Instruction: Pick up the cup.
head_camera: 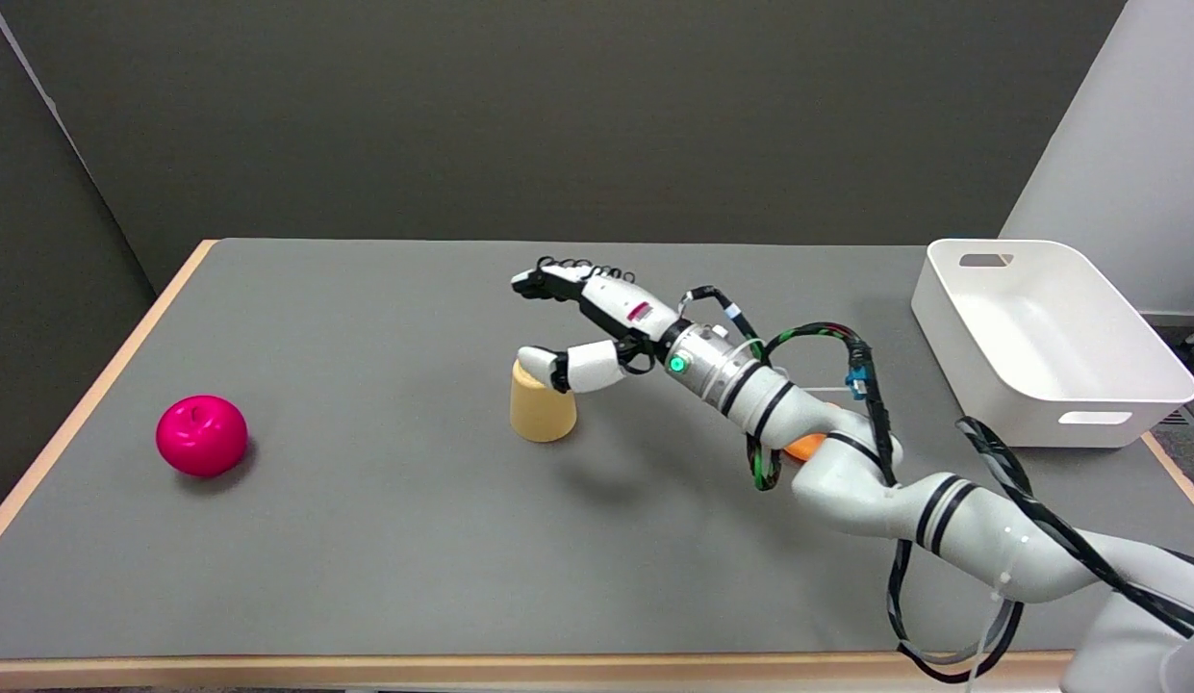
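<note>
While the pale yellow cup (542, 409) stands upside down mid-bench (366, 539), the right hand (587, 322) hovers spread, thumb over its base; grey surface lies bare around it.

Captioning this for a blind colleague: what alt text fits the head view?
The right robot hand reaches over an upside-down yellow cup on a grey table, thumb over its top, not gripping. A red apple sits far left, a white bin at right.
</note>
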